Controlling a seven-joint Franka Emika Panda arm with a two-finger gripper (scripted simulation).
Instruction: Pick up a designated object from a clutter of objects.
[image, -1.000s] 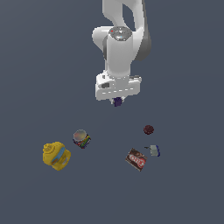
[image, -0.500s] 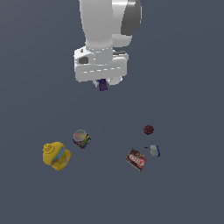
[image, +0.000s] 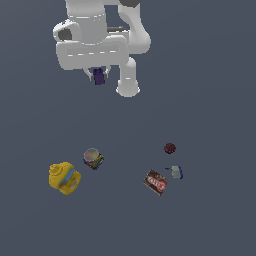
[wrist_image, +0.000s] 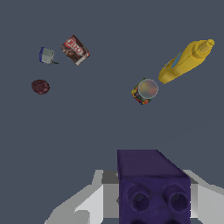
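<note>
A plain dark grey-blue tabletop (image: 210, 100) fills both views, and we see nothing on it beyond a handful of small scattered items. High in the exterior view hangs the white Panda arm (image: 95, 40), and beneath its hand the gripper (image: 99, 76) has its jaws closed on the dark purple block (image: 99, 76), which sits well above the tabletop and apart from everything else. In the wrist view we see that block (wrist_image: 151, 186) close up between the pale fingers (wrist_image: 87, 201), its studded face with round sockets turned toward the camera.

Below, toward the exterior view's left, stands the yellow jug with a blue band (image: 64, 177), upright. Just beside it, a little nearer the middle, stands the multicoloured can (image: 93, 158) with a grey lid. Well apart from these, toward the exterior view's right, we find three more pieces close together: the dark red ball (image: 170, 148), the small grey-blue piece (image: 175, 172) below it, and the brown-red box (image: 156, 182) just beside that piece. We cannot tell whether the box and the grey-blue piece touch.
</note>
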